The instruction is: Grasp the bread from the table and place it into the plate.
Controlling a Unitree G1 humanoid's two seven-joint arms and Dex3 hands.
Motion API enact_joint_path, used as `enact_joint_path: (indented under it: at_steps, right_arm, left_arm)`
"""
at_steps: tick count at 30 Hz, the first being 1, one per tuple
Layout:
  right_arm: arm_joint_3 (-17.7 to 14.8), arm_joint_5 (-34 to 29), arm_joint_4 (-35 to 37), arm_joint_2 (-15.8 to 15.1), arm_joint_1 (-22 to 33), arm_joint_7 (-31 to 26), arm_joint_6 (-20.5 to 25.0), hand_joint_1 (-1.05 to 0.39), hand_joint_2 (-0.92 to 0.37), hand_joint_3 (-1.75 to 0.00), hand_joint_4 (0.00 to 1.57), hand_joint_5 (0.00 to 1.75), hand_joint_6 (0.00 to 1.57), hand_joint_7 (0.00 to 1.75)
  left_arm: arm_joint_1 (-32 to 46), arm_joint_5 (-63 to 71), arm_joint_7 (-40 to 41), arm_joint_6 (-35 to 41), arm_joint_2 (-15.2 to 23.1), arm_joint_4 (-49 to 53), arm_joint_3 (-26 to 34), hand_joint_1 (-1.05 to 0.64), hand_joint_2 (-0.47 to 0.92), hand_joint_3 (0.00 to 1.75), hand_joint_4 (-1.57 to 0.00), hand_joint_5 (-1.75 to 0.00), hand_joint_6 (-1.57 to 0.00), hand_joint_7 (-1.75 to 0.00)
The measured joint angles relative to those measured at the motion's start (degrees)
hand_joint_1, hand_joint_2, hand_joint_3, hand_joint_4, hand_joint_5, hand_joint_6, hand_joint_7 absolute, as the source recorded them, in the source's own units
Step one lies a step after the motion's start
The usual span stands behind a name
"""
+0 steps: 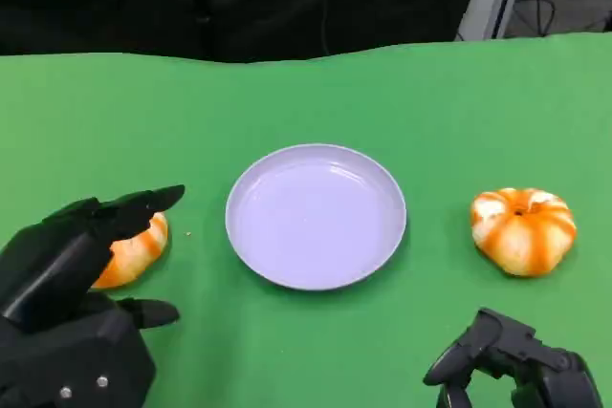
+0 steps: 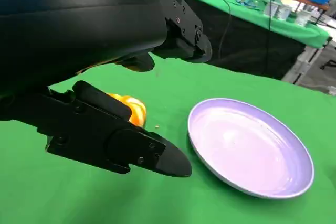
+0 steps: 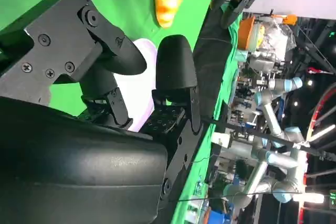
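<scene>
Left hand (image 1: 81, 274) low at the near left, fingers (image 1: 143, 204) spread and reaching forward, thumb apart below them, nothing gripped. Right hand (image 1: 512, 355) low at the near right edge, fingers curled inward, holding nothing; right wrist view shows the same curl (image 3: 176, 72).

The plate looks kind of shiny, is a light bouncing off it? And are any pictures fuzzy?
Head view: the plate has only a pale soft sheen. Left wrist view: a brighter gleam on it, and the left hand up close looks blurry. Right wrist view: the background lamps glare, and the right hand is dark and soft.
</scene>
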Motion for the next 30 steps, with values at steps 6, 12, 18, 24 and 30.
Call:
enact_joint_path:
  at_steps: [6, 12, 18, 24, 30]
  right_arm:
    - [0.0, 0.0, 0.0, 0.0, 0.0, 0.0, 0.0, -0.04, -0.37, -1.36, 0.79, 1.64, 0.83, 1.36]
    - [0.0, 0.0, 0.0, 0.0, 0.0, 0.0, 0.0, -0.04, -0.37, -1.36, 0.79, 1.64, 0.83, 1.36]
    - [0.0, 0.0, 0.0, 0.0, 0.0, 0.0, 0.0, -0.04, -0.37, -1.36, 0.80, 1.65, 0.83, 1.36]
    - [0.5, -1.1, -0.4, 0.1, -0.1, -0.2, 0.1, -0.03, -0.35, -1.40, 0.79, 1.63, 0.83, 1.36]
    - [0.5, -1.2, -0.5, 0.1, 0.1, -0.5, 0.1, -0.02, -0.35, -1.39, 0.80, 1.64, 0.83, 1.36]
  left_arm:
    - [0.0, 0.0, 0.0, 0.2, 0.0, 0.2, -0.3, -0.64, 0.92, 0.05, -0.17, -0.29, -0.29, 0.00]
    - [0.0, 0.0, 0.1, 0.2, 0.0, 0.2, -0.3, -0.64, 0.92, 0.05, -0.17, -0.28, -0.29, 0.00]
    - [0.0, 0.0, 0.1, 0.2, 0.0, 0.2, -0.3, -0.64, 0.92, 0.04, -0.17, -0.27, -0.28, 0.00]
    - [-12.3, 21.8, 5.2, 9.7, 0.8, 14.9, -10.3, -0.67, 0.92, 0.07, -0.09, -0.23, -0.22, 0.00]
    - [-15.3, 24.5, 7.0, 12.0, 0.7, 16.9, -13.2, -0.67, 0.92, 0.08, -0.09, -0.23, -0.21, 0.00]
